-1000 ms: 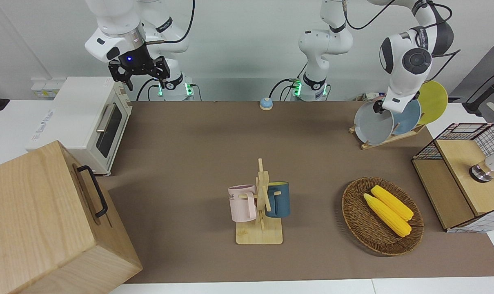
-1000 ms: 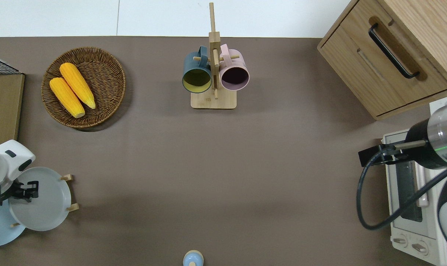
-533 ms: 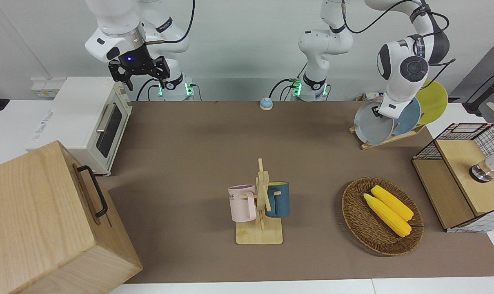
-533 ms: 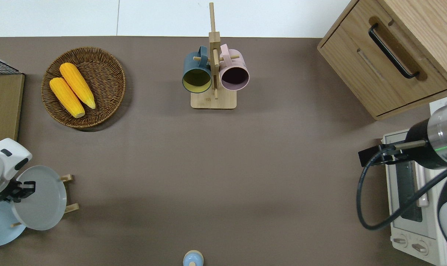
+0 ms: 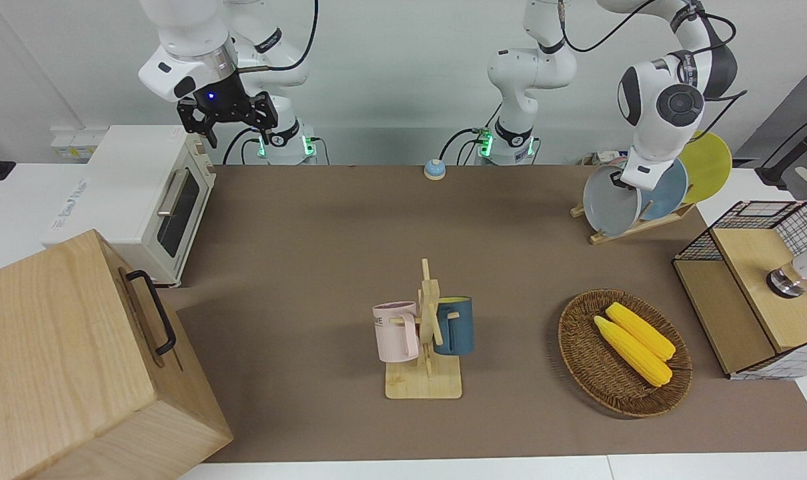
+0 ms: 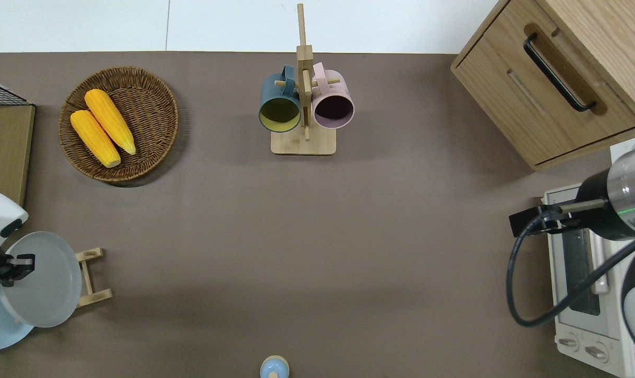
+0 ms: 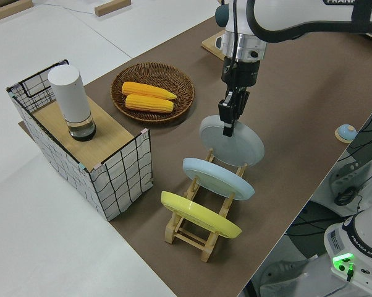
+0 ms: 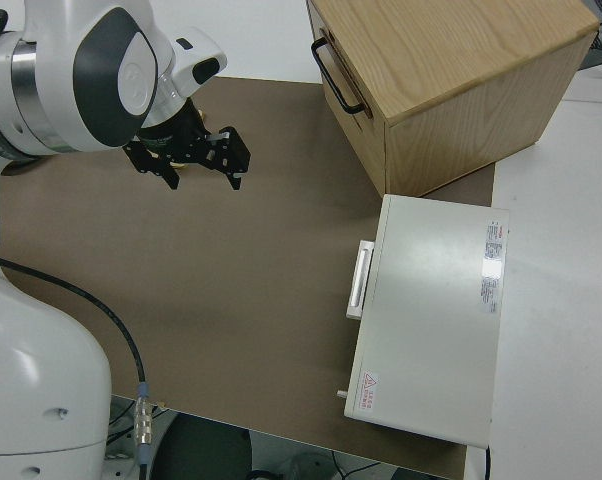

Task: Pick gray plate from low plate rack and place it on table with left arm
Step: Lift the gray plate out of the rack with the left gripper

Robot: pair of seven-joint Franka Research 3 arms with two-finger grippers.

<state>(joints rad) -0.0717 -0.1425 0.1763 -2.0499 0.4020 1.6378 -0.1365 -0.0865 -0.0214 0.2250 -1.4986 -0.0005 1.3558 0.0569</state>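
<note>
1. Three round plates stand in the small light-wood low plate rack [image 7: 201, 232] near the left arm's end of the matte brown table [image 5: 310, 220]: a plain pale blue-gray plate [image 7: 232, 142], a brighter sky-blue plate [image 7: 218, 178] and a yellow plate [image 7: 200, 215].
2. The gray plate sits tilted at the rack's end toward the table's middle, its lower edge down among the rails.
3. The left arm's black two-finger gripper [image 7: 228, 120] is clamped on the gray plate's upper rim, one finger on each face.
4. Two yellow corn cobs [image 5: 633, 341] lie in one round brown wicker basket [image 5: 580, 360].
5. Two mugs, one pink [image 5: 395, 331] and one dark blue [image 5: 455, 325], hang on one upright wooden mug stand [image 5: 427, 333].
6. One white toaster oven [image 5: 147, 200] and one wooden drawer cabinet with a black handle [image 5: 70, 360] stand at the right arm's end.
7. The right arm is parked, its black gripper [image 8: 186, 160] spread apart.
8. In the overhead view the sky-blue plate is cut off at the edge, the yellow plate is out of view, and the gray plate covers most of the rack.
</note>
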